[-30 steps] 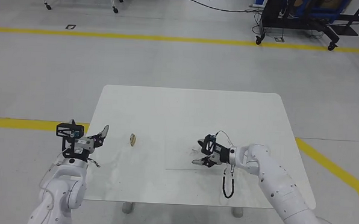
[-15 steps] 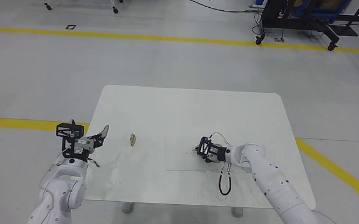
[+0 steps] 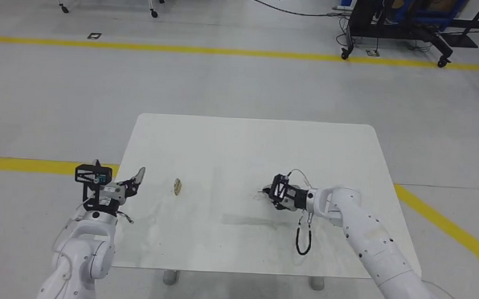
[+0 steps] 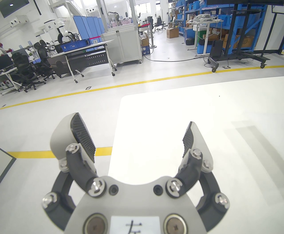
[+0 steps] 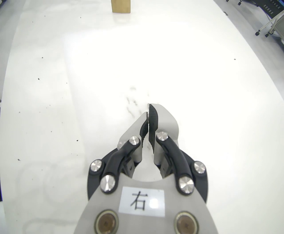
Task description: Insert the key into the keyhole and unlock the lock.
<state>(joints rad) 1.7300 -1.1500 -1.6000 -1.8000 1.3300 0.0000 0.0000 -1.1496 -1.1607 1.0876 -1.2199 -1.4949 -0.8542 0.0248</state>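
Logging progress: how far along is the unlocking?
Done: right gripper shut on a thin metal sliver, apparently the key. In hand: nothing beyond that grip. Remaining: the lock sits apart across the table, key not inserted; left gripper open, empty.

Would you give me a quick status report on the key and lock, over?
Left gripper open, at the table edge. Right gripper shut on key, only a thin metal edge showing. Lock on table, untouched. Path between clear.
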